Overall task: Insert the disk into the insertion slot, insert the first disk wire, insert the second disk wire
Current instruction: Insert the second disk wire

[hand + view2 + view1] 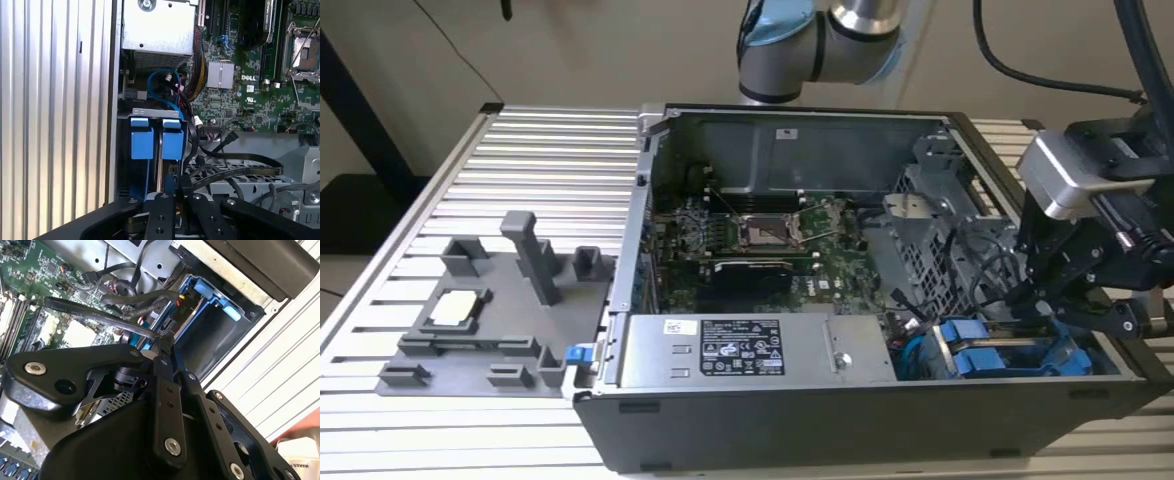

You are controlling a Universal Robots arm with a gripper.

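Two blue carriers [142, 142] sit side by side in the insertion slot [150, 113], the grey metal bay at the case's corner. I take the one closer to my fingertips as the disk [173, 143]; its silver body is hidden. In the exterior view the blue carriers [985, 358] lie at the case's front on the exterior view's right, just below my gripper [1057, 300]. My gripper [163, 346] is shut on the end of a flat black disk wire [100, 314], right at the bay's edge. The same wire [240, 170] trails off over the drive cage.
The open computer case [720, 420] lies on a slotted aluminium table [547, 160]. Its motherboard [761, 235], power supply [734, 350] and bundles of cables [192, 80] crowd the bay. A grey fixture [480, 320] with posts stands at the exterior view's left.
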